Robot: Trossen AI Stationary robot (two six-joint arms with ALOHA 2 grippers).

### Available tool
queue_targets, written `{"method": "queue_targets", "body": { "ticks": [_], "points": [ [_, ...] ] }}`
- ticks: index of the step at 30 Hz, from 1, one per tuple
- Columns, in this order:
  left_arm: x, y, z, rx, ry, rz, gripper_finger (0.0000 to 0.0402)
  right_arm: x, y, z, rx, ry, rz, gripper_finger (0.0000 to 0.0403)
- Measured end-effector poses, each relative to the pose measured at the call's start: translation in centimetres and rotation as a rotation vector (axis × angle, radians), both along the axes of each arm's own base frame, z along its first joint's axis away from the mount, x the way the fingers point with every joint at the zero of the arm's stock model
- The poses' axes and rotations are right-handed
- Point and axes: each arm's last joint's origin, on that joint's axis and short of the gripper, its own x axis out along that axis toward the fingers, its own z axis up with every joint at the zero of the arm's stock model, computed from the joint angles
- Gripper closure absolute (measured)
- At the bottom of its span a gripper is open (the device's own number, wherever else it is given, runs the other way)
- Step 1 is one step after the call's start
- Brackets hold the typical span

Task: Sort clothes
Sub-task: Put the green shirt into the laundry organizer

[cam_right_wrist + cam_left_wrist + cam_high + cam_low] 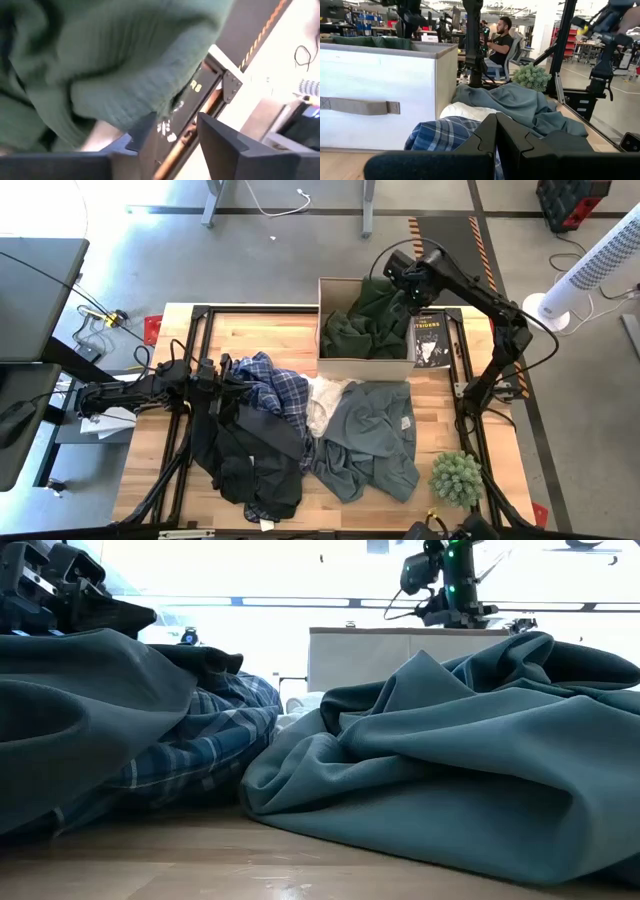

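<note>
Right pincer (400,280), upper right: fingers spread over the dark green garment (362,320) (in box (330,364)). Left pincer (222,370): pressed together, empty.

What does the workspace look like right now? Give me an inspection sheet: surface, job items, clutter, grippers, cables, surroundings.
Surface: wooden table, front half mostly covered by clothes.
Job's things: dark green garment in the fabric box; plaid shirt, black garment, white garment and grey-green garment piled on the table.
Clutter: spiky green plant near the table's front right corner; black book beside the box.
Grippers: left gripper shut, at the plaid shirt's edge; right gripper open over the box, beside the green garment.
Cables: white cable on the floor behind the table.
Surroundings: white tower fan on the right; seated person in the room beyond.
</note>
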Motion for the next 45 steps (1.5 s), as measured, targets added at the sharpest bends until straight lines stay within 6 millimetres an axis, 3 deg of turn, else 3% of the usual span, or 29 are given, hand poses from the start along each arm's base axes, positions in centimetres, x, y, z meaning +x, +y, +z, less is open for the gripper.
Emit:
{"method": "queue_targets", "body": {
  "ticks": [6, 11, 15, 20, 25, 28, 34, 45],
  "points": [
    [0.0, 0.0, 0.0, -0.024, 0.001, -0.001, 0.0398, -0.4, 0.3, -2.7, 0.087, 0.122, 0.099, 0.0254],
    [0.0, 0.0, 0.0, -0.024, 0.0, 0.0, 0.0398, -0.5, 0.2, -3.2, 0.052, 0.144, 0.069, 0.0253],
    [0.0, 0.0, 0.0, -0.024, 0.0, -0.001, 0.0398, 0.0, -0.1, -1.3, -0.044, 0.04, 0.051, 0.0253],
    [0.0, 0.0, 0.0, -0.024, 0.001, -0.001, 0.0398, 0.4, 0.0, 2.2, -0.148, -0.271, 0.063, 0.0254],
    [0.0, 0.0, 0.0, -0.024, 0.0, 0.0, 0.0398, 0.7, 0.4, 3.7, -0.138, -0.505, 0.076, 0.0254],
    [0.0, 0.0, 0.0, -0.024, 0.001, -0.001, 0.0398, 0.7, 0.8, 3.6, -0.134, -0.465, 0.069, 0.0254],
    [0.0, 0.0, 0.0, -0.025, 0.0, -0.001, 0.0398, -1.4, 1.9, 2.9, -0.113, -0.245, -0.182, 0.0254],
    [0.0, 0.0, 0.0, -0.025, 0.0, -0.001, 0.0398, -1.3, 1.0, 2.0, -0.12, -0.238, -0.12, 0.0254]
  ]
}}
